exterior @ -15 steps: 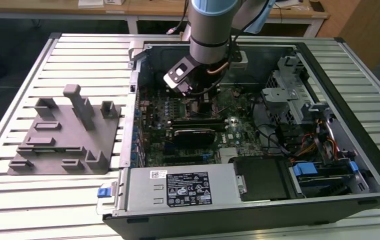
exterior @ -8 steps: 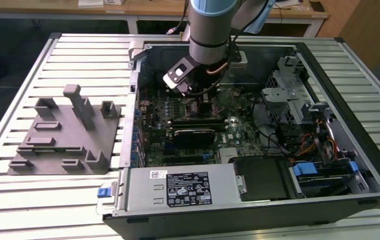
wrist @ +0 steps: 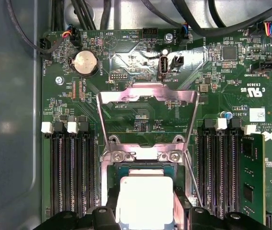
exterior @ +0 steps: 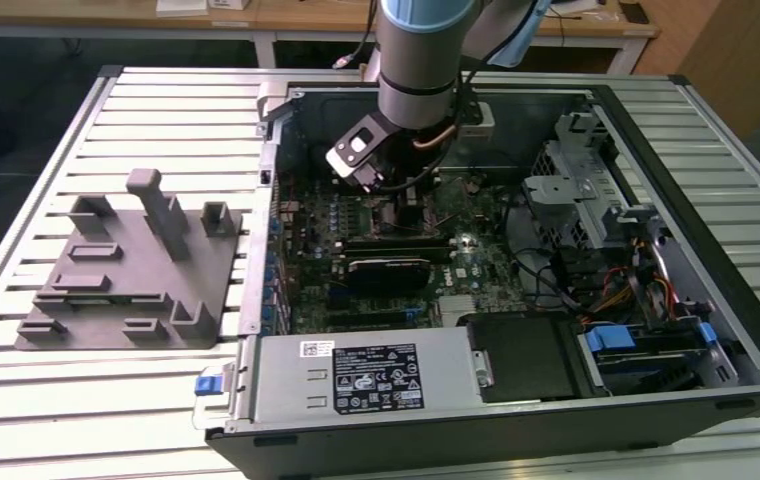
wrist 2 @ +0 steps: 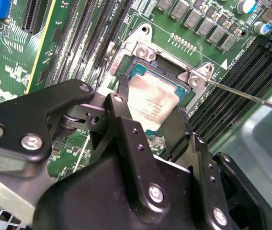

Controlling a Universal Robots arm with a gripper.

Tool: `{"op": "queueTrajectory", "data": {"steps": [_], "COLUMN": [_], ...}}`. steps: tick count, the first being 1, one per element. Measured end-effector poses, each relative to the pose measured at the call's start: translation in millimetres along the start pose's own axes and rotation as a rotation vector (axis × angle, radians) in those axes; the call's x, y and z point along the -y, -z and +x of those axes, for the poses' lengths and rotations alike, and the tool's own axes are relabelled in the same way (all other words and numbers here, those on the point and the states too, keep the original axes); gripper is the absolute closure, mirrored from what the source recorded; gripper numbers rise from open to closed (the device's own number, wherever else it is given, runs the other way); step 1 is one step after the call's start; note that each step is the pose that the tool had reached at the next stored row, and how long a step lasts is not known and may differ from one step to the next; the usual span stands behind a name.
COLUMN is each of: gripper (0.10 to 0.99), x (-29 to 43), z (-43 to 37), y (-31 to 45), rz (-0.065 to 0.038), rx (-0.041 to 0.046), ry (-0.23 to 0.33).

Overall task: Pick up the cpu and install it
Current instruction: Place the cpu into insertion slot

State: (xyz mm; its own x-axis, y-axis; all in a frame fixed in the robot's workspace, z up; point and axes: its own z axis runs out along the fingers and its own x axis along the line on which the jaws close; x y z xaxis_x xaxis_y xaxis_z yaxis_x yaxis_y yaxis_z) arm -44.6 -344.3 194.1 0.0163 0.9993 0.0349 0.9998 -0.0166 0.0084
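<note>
The cpu (wrist 2: 153,101), a small square chip with a silvery top, lies level over the open socket (wrist 2: 144,50) on the green motherboard. My gripper (wrist 2: 151,115) reaches down into the open computer case (exterior: 740,330), and its black fingers (wrist 2: 126,125) press on two opposite edges of the chip. In the first wrist view the cpu (wrist: 144,197) sits between the fingers of the gripper (wrist: 144,208), inside the socket frame (wrist: 141,155). The exterior view has the gripper (exterior: 400,195) low over the board's middle, hiding the chip.
The socket's metal load plate (wrist: 148,96) stands swung open and its thin lever (wrist 2: 251,97) sticks out sideways. Memory slots (wrist: 73,172) flank the socket. A grey stepped block (exterior: 127,265) stands on the slatted table at the exterior view's left.
</note>
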Motion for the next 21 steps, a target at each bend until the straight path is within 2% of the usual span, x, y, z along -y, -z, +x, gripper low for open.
{"op": "queueTrajectory", "data": {"steps": [5, 6, 9, 14, 21], "gripper": [0.549, 0.486, 0.486, 0.486, 0.494], "x": [0.0, 0.0, 0.0, -0.1, -0.1], "z": [0.1, 0.0, 0.1, 0.4, 0.5], "y": [-0.2, -0.2, 2.6, 12.5, 13.3], "rz": [0.000, 0.000, 0.000, 0.000, 0.000], "rx": [-0.0004, -0.0002, -0.0005, -0.0016, -0.0016], "ry": [0.000, 0.000, 0.000, 0.000, 0.000]}}
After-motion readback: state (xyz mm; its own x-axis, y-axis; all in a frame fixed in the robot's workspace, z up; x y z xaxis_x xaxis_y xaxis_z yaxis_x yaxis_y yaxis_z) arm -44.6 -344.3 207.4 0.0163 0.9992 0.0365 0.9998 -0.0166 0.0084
